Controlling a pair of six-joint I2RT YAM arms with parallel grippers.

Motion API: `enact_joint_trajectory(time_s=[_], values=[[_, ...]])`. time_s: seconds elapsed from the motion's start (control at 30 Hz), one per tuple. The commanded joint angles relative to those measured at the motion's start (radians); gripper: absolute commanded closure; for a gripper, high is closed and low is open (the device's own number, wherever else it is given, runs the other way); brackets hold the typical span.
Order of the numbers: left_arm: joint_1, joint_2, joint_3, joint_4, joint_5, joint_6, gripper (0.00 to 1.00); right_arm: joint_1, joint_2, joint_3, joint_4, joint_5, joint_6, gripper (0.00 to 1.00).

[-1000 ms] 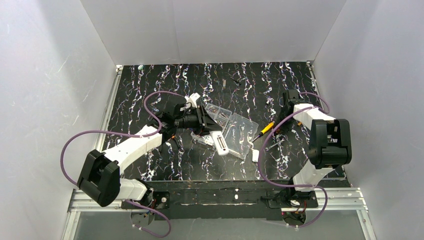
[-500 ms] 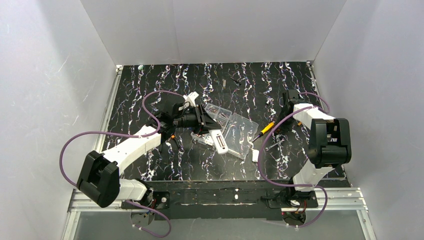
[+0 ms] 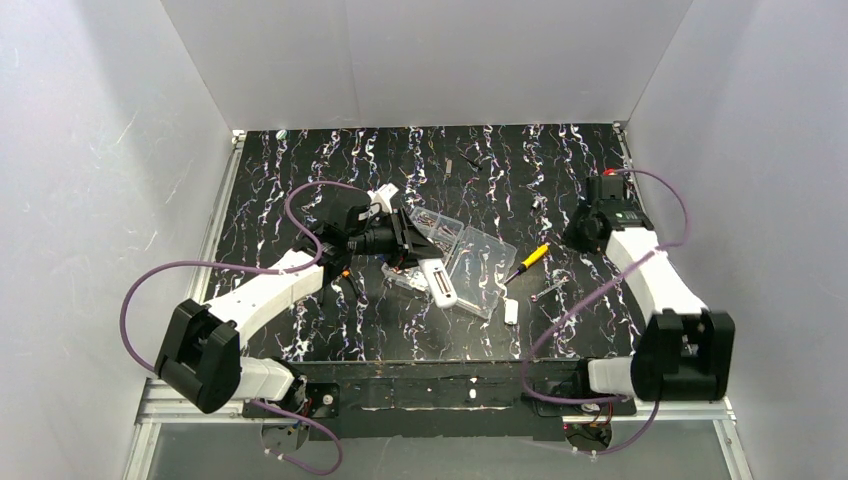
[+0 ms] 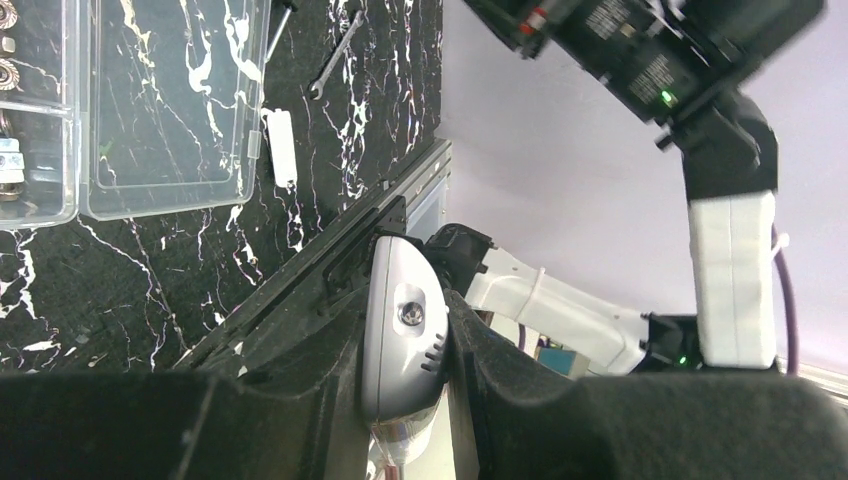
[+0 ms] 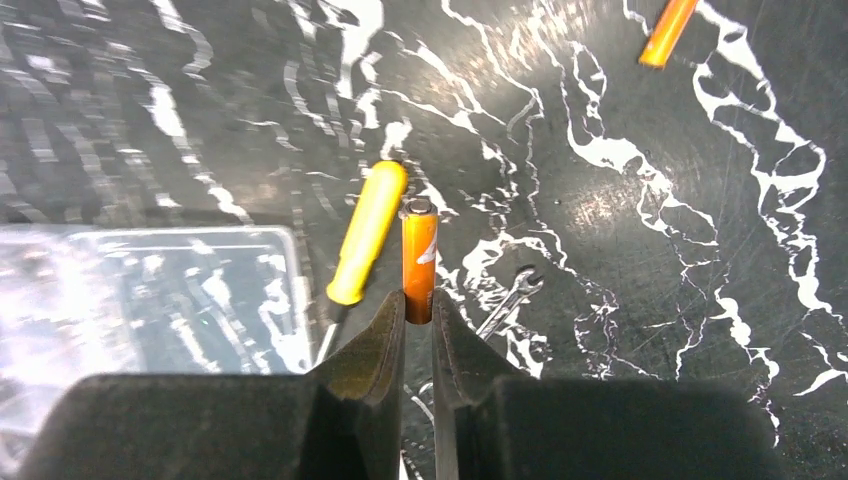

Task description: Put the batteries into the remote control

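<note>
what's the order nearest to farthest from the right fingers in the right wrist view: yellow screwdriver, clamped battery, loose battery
1. clamped battery: pinched between the right fingers, sticking out ahead of them.
2. yellow screwdriver: lying just left of that battery.
3. loose battery: far off at the top right edge.

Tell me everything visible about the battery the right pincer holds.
The battery is a slim orange cylinder with a silvery metal cap at its far end and a pale mark on its side. Its near end is clamped in the right pincer, pointing straight out; nothing else seems to touch it.
</note>
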Motion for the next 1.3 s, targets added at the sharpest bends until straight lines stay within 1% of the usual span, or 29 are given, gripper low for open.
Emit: enact_joint_trajectory(time_s=[0.0,0.07,0.1,0.17,0.23,0.33,0.43,0.5,0.57,0.6,0.67,0.8,0.87,1.0,1.13,1.27], values=[[0.006,0.006,0.045,0.004,0.038,0.0,1.0,-0.004,-0.182,-0.039,0.056,-0.11,-0.017,0.99],[0.006,0.008,0.044,0.006,0.033,-0.002,1.0,0.0,-0.255,-0.097,0.157,-0.25,-0.044,0.99],[0.006,0.009,0.044,0.008,0.032,-0.004,1.0,0.004,-0.275,-0.11,0.178,-0.326,-0.055,0.99],[0.006,0.013,0.044,0.011,0.023,-0.006,1.0,0.036,-0.3,-0.101,0.18,-0.406,-0.063,0.99],[0.006,0.014,0.044,0.008,0.015,-0.007,1.0,0.112,-0.335,-0.094,0.21,-0.431,-0.111,0.99],[0.006,0.016,0.043,0.001,0.002,-0.003,1.0,0.268,-0.412,-0.124,0.315,-0.467,-0.227,0.99],[0.006,0.009,0.043,-0.005,-0.01,0.001,1.0,0.386,-0.505,-0.167,0.402,-0.609,-0.371,0.99],[0.006,-0.004,0.036,-0.013,-0.023,0.007,1.0,0.43,-0.561,-0.2,0.432,-0.719,-0.467,0.99],[0.006,-0.015,0.023,-0.013,-0.035,0.012,1.0,0.447,-0.616,-0.23,0.442,-0.821,-0.589,0.99],[0.006,-0.02,0.018,-0.008,-0.037,0.013,1.0,0.45,-0.639,-0.239,0.439,-0.877,-0.623,0.99],[0.005,-0.023,0.007,0.022,-0.033,0.014,1.0,0.452,-0.67,-0.249,0.408,-0.966,-0.75,0.99],[0.005,-0.014,-0.003,0.141,0.003,-0.006,1.0,0.451,-0.687,-0.238,0.276,-1.103,-1.003,0.99],[0.005,-0.009,-0.002,0.188,0.022,-0.013,1.0,0.452,-0.689,-0.232,0.24,-1.123,-1.073,0.99],[0.005,-0.008,-0.004,0.253,0.036,-0.017,1.0,0.452,-0.71,-0.245,0.252,-1.144,-1.115,0.99],[0.005,-0.015,-0.008,0.254,0.02,-0.005,1.0,0.453,-0.725,-0.256,0.271,-1.153,-1.13,0.99],[0.002,-0.026,-0.018,0.25,-0.01,0.036,1.0,0.453,-0.712,-0.247,0.248,-1.131,-1.137,0.99]])
